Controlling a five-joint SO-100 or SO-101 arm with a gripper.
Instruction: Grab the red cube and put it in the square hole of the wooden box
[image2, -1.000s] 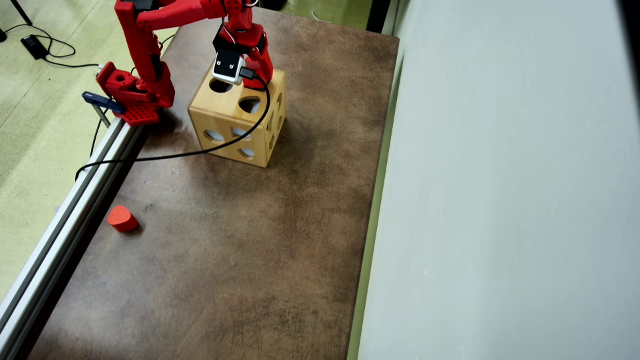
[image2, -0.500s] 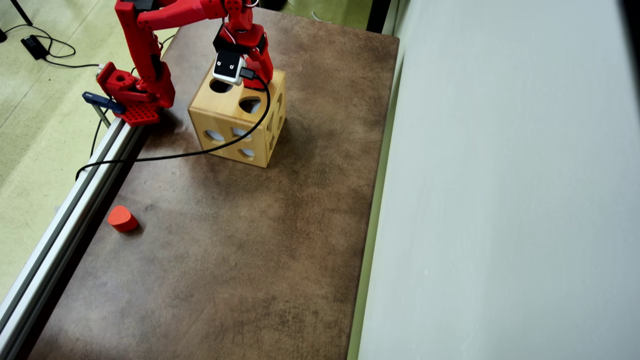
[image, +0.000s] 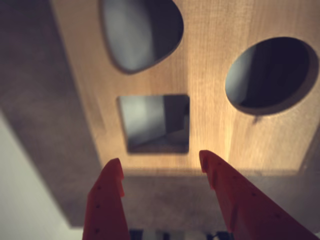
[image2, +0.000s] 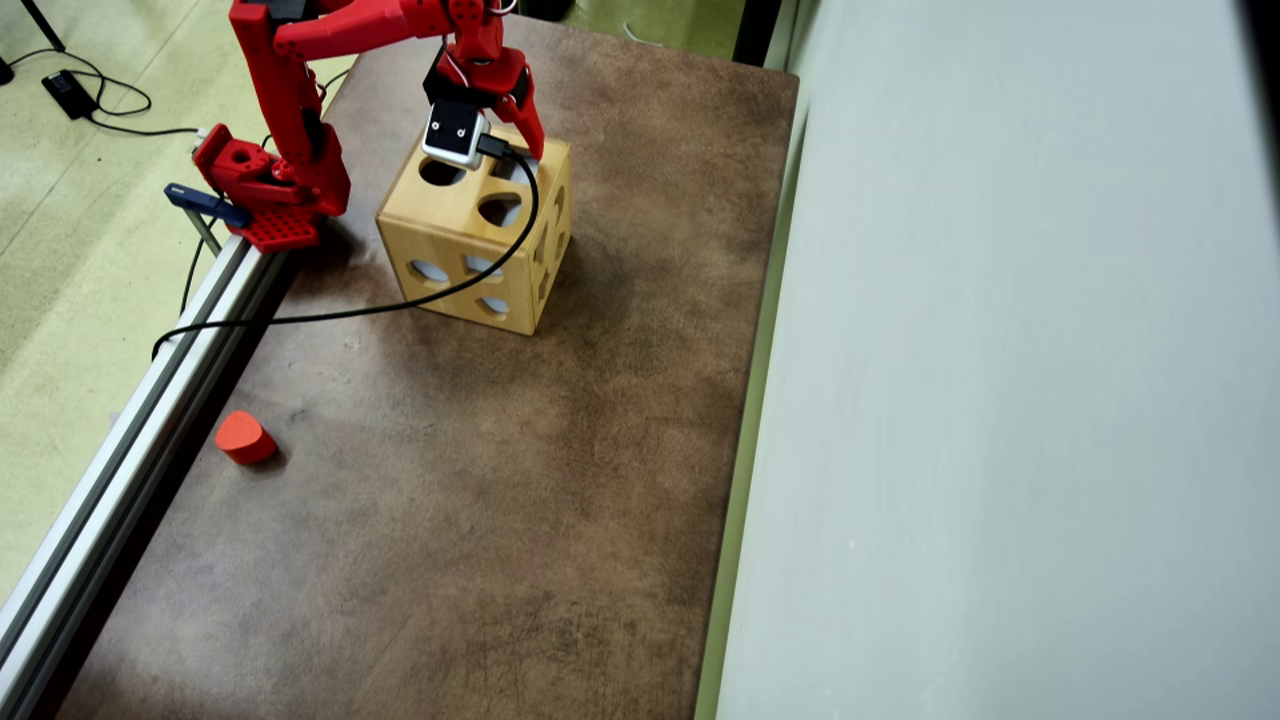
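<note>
The wooden box (image2: 440, 225) stands at the far end of the brown table, and its top fills the wrist view (image: 210, 75). My gripper (image: 161, 159) hangs just above that top, open, with nothing between the two red fingers (image: 107, 200). The square hole (image: 155, 123) lies right ahead of the fingertips, dark inside. A half-round cutout (image: 140, 32) and a round cutout (image: 270, 75) share that face. In the overhead view my gripper (image2: 510, 158) and its white camera cover the box's far top edge. The red cube is not in view.
An orange-red rounded block (image2: 244, 438) lies near the left table edge beside the aluminium rail (image2: 130, 450). A black cable (image2: 350, 312) runs from the wrist camera across the box to the rail. The arm's base (image2: 265, 190) is left of the box. A pale wall (image2: 1000, 400) bounds the right side.
The gripper has stayed in place over the box top. The box and the rounded block have not moved.
</note>
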